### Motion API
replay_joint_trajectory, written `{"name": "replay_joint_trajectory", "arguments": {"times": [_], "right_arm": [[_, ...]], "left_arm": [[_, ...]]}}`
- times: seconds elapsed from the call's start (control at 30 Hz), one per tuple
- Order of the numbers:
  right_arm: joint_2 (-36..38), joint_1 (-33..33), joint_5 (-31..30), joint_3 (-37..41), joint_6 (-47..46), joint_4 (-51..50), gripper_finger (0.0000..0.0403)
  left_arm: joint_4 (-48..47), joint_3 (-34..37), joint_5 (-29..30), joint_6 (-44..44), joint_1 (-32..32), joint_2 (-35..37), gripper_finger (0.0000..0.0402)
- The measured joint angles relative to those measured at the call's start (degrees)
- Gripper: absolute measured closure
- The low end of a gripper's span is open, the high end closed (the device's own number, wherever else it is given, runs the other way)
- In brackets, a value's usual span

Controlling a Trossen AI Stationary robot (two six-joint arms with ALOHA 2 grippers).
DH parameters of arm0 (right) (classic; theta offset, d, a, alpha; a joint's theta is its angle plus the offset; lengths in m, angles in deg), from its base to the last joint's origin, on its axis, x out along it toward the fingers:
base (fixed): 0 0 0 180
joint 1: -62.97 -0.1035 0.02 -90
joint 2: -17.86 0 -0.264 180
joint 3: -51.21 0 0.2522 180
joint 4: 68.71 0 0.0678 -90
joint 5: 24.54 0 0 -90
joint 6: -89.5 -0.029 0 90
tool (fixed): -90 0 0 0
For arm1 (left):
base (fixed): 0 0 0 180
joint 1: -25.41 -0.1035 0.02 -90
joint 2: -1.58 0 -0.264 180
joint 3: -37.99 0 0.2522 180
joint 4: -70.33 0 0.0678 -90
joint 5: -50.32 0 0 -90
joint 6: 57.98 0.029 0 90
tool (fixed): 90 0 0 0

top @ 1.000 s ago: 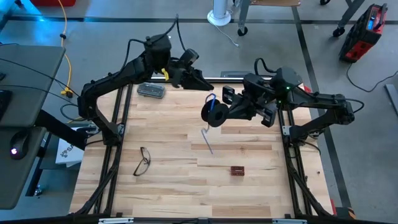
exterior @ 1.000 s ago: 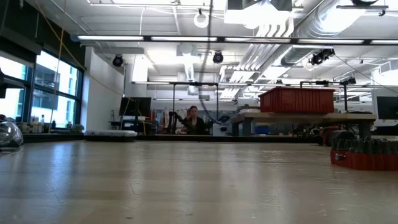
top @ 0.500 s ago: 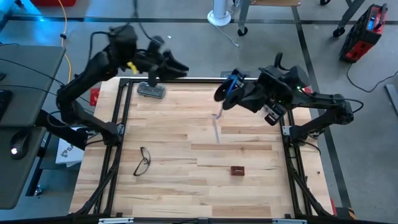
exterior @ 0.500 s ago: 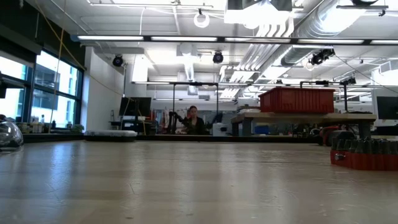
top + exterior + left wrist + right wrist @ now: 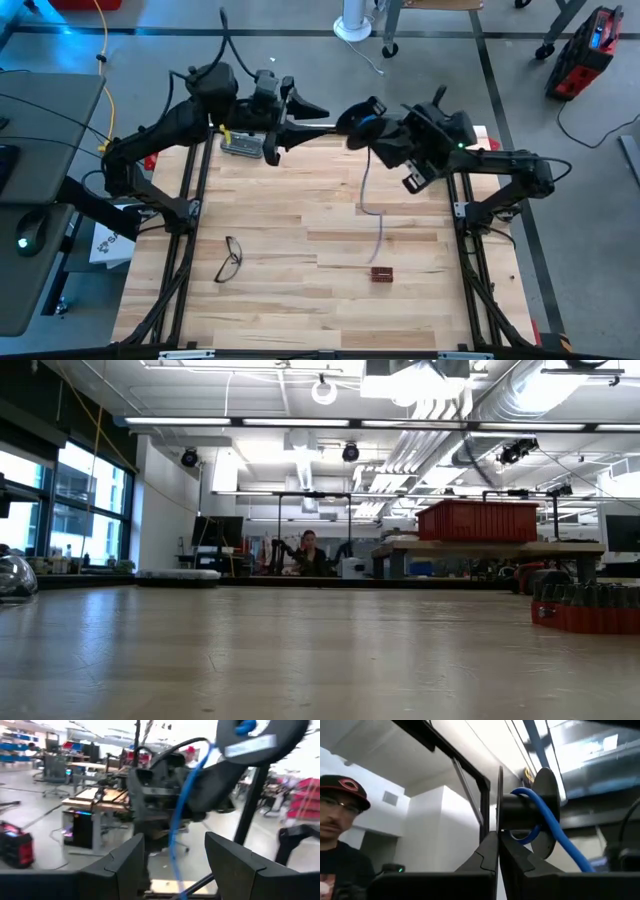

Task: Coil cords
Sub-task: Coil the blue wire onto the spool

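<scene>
One wooden table (image 5: 300,300) is shown from above, flanked by two dark arms. On the left part of the table, one pair of eyeglasses (image 5: 230,259) is laid flat near the front, and one small grey case (image 5: 243,146) is seen at the far edge, partly under the left arm. The left gripper (image 5: 312,112) is raised over the far edge, left of centre, with its two fingers (image 5: 131,862) spread apart and nothing held between them; it is pointed toward the spool just beside it. One dark round spool (image 5: 358,119), carrying the single blue cord (image 5: 371,185), is gripped by the right gripper (image 5: 378,133) above the far middle of the table. In the right wrist view the spool's disc (image 5: 499,805) is seen pinched between that gripper's closed fingers (image 5: 487,855), and the cord (image 5: 555,830) is seen wound around the hub and led off. From the spool one loose length of cord is hung down to the table, where its end is bent near the centre. One small dark red block (image 5: 381,273) is placed right of centre toward the front, right beside the cord's loose end. One person in a cap (image 5: 342,825) is visible beyond the table in the right wrist view, and one distant seated person (image 5: 310,553) in the low view.
</scene>
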Motion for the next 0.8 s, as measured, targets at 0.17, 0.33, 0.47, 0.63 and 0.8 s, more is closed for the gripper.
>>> {"name": "replay_joint_trajectory", "arguments": {"times": [0.17,0.33,0.47,0.63,0.8], "right_arm": [[1.0,1.6,0.2,0.0,-1.6,1.4,0.0403],[1.0,2.0,0.1,0.0,-1.7,1.1,0.0403],[1.0,2.0,0.2,0.0,-1.9,0.5,0.0403],[1.0,2.0,0.4,0.0,-1.9,0.6,0.0403],[1.0,2.0,0.9,0.0,-1.9,0.6,0.0403]], "left_arm": [[-3.9,0.0,1.8,1.6,3.0,-0.9,0.0196],[-6.0,0.0,9.9,4.8,4.8,-4.3,0.0196],[-2.7,0.0,9.2,1.1,3.7,-8.8,0.0196],[0.8,0.0,9.1,-0.6,2.7,-11.3,0.0196],[0.3,0.0,5.2,-2.2,3.0,-12.0,0.0196]]}}
